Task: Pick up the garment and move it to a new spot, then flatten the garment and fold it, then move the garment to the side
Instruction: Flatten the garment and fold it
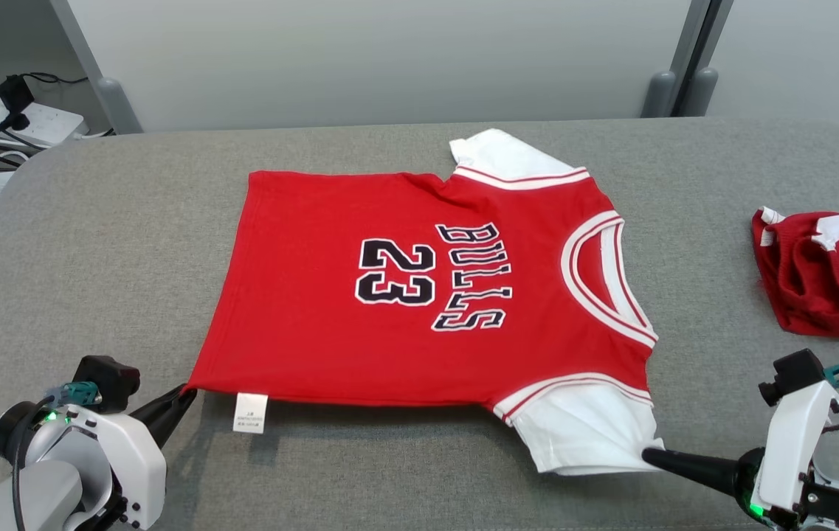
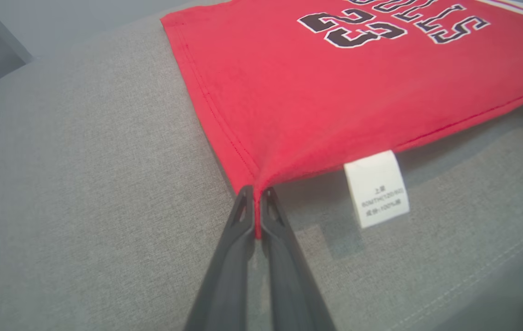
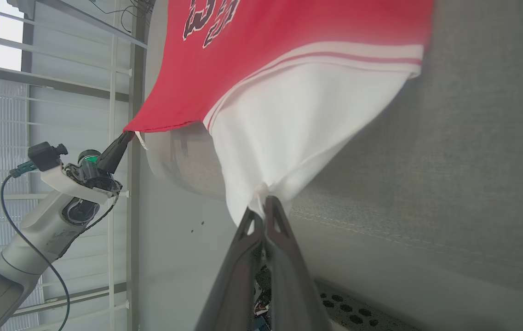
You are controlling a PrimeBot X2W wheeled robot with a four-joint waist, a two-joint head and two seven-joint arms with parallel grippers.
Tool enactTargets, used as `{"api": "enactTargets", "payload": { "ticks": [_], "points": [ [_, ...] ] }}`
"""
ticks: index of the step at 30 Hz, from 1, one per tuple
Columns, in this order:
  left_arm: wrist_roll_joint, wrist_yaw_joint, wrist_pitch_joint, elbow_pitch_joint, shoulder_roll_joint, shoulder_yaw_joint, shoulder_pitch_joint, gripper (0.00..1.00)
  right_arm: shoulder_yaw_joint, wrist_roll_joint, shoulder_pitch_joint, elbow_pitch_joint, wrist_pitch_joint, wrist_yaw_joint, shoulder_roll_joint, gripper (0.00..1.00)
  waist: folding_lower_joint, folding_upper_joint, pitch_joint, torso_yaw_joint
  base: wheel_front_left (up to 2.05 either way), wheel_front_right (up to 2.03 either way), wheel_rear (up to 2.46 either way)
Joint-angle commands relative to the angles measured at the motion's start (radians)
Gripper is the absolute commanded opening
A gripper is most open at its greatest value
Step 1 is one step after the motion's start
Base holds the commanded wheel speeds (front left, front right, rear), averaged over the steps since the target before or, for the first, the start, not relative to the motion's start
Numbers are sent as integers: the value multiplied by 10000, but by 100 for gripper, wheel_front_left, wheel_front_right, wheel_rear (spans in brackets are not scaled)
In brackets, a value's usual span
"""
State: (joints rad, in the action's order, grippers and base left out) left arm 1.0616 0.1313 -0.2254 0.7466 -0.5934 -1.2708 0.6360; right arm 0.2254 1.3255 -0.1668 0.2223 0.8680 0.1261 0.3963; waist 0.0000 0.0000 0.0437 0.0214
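Observation:
A red jersey with white sleeves and "BULLS 23" print lies spread on the grey table, collar to the right. My left gripper is shut on the jersey's near hem corner, beside a white care label. My right gripper is shut on the edge of the near white sleeve. The near edge of the jersey is lifted a little off the table, casting a shadow. The right wrist view also shows my left gripper at the hem corner.
A second red and white garment lies bunched at the table's right edge. A power strip with cables sits off the table at the far left. A grey wall stands behind the table.

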Motion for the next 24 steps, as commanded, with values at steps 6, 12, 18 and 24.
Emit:
{"api": "enactTargets", "payload": {
  "ticks": [6,12,18,24],
  "points": [
    [74,-6,344,-357,-553,210,-91,0,-157,-336,408,-652,100,46,159,0,0,0,-120,-1,0,0,0],
    [388,-6,2300,-2473,-1494,-1,-338,0,-210,-171,987,-1509,1245,46,472,0,0,0,77,-17,0,0,0],
    [829,-6,5183,-5741,-3203,-58,596,0,-1042,20,1322,-3191,2382,46,1005,0,0,0,807,118,0,0,0],
    [2756,-6,7115,-7061,-2817,636,2399,0,-1625,-989,-1179,-3311,2372,46,12,0,0,0,2519,120,0,0,0]
  ]
}}
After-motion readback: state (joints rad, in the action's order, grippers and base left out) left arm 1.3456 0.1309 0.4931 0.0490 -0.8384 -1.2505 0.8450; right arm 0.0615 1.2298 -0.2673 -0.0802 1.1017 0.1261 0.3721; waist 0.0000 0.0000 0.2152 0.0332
